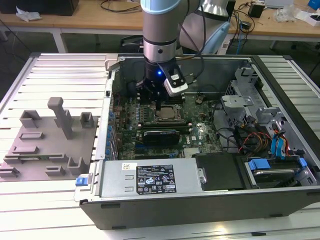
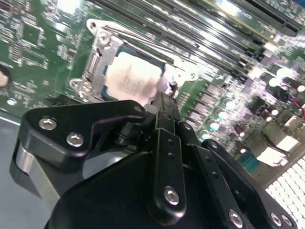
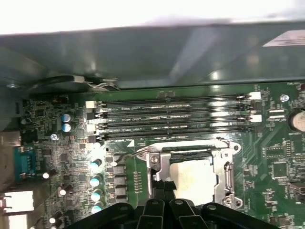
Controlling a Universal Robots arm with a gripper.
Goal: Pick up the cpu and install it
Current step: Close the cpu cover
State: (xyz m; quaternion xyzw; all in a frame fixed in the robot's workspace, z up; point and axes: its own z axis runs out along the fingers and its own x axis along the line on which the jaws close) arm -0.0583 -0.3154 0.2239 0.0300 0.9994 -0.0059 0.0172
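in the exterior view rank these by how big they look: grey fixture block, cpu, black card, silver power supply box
Largest to smallest:
1. grey fixture block
2. silver power supply box, which sits nearer the camera, so its place against the block is unsure
3. black card
4. cpu

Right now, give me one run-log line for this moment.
task: cpu install | cpu: lying flat in socket on motherboard | gripper: low over socket, at cpu's edge, contact unclear
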